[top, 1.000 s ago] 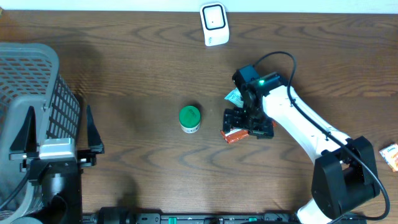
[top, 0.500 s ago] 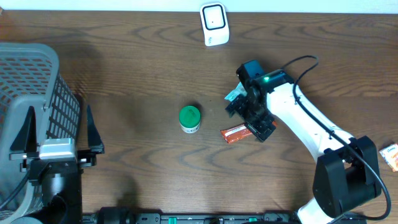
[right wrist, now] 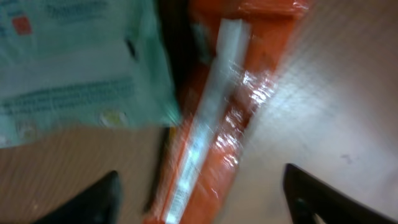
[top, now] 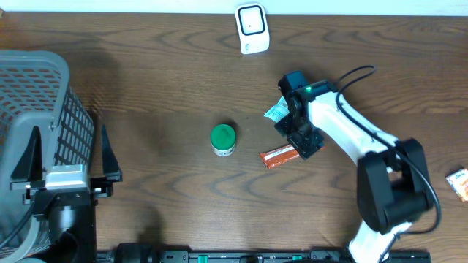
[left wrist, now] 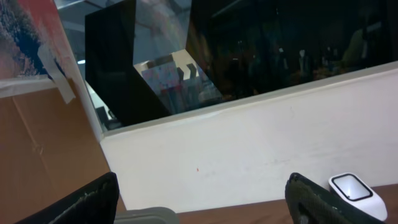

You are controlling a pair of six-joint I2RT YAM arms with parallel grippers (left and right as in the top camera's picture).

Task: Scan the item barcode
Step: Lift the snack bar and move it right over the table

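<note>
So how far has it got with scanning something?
Nothing looks scanned yet: the scanner sits alone at the far edge of the table. In hand: the right gripper is down over the orange packet, jaws open either side of it, and the packet lies flat. Left to do: close, lift, carry it to the scanner and show the barcode. The left gripper is open, holding nothing.
</note>
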